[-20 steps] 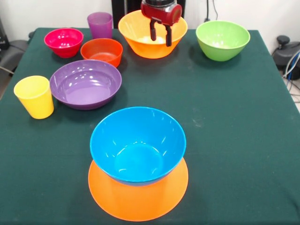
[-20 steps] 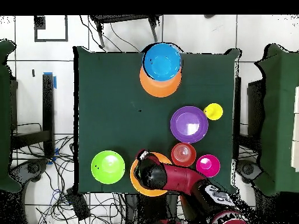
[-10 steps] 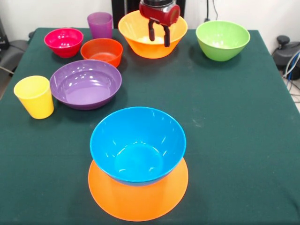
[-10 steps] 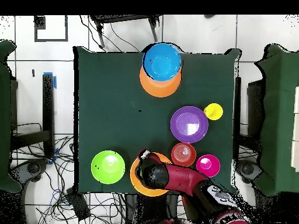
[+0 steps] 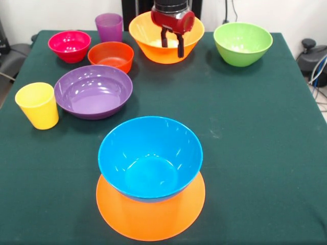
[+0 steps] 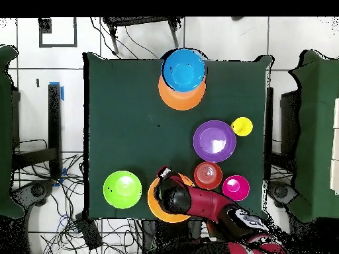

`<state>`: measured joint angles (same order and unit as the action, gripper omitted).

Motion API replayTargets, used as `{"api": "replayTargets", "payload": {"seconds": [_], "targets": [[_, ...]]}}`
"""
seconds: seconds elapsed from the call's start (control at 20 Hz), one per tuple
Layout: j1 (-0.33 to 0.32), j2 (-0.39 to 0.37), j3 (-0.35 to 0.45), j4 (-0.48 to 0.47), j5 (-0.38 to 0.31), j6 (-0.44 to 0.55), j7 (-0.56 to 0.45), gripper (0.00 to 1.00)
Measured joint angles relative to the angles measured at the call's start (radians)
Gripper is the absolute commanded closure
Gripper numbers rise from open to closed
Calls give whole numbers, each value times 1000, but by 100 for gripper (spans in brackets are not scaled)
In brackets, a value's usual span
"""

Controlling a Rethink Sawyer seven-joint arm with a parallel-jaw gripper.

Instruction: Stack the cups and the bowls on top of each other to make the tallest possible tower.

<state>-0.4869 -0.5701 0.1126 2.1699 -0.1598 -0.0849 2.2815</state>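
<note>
Over the big glossy orange plastic bowl (image 5: 166,41), I see my red-and-black claw (image 5: 172,45) spread apart, holding nothing. If I pinch its rim badly, it may slip or tip.

No legible text, labels, brand marks, numbers or signs in either view.
</note>
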Motion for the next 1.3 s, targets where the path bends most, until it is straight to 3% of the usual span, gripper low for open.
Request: {"api": "replayTargets", "payload": {"seconds": [0.5, 0.55, 0.9, 1.3], "targets": [[22, 41, -14, 0, 42, -58, 0, 0], [27, 43, -19, 0, 47, -58, 0, 100], [56, 30, -42, 1, 49, -57, 0, 100], [77, -2, -44, 1, 103, -48, 0, 100]]}}
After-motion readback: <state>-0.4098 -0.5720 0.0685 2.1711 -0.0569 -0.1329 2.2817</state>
